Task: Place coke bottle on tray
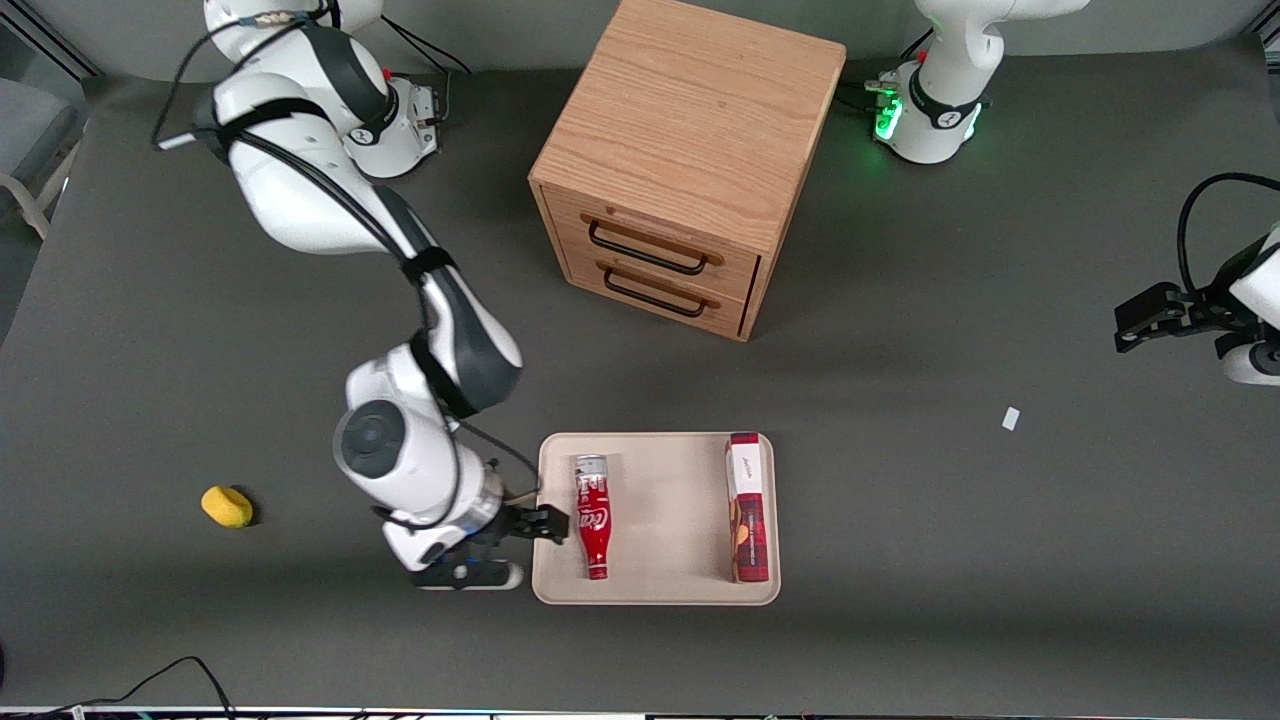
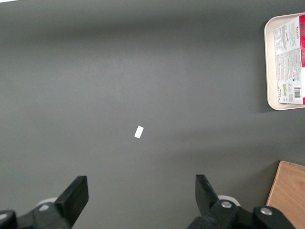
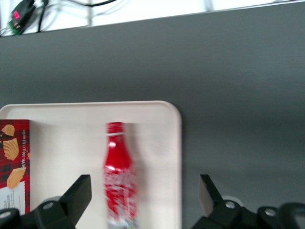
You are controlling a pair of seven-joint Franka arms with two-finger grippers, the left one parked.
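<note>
Jaws of the gripper stand wide apart and hold nothing; it hangs at the tray's edge toward the working arm's end of the table, just beside the bottle. The coke bottle lies flat on the tray, its glossy red contoured body carrying white lettering, its red-capped neck nearer the front camera and its silvery base pointing away. The tray is flat, matte beige, with rounded corners and a low rim. A red-and-white rectangular box lies along its edge toward the parked arm's end.
</note>
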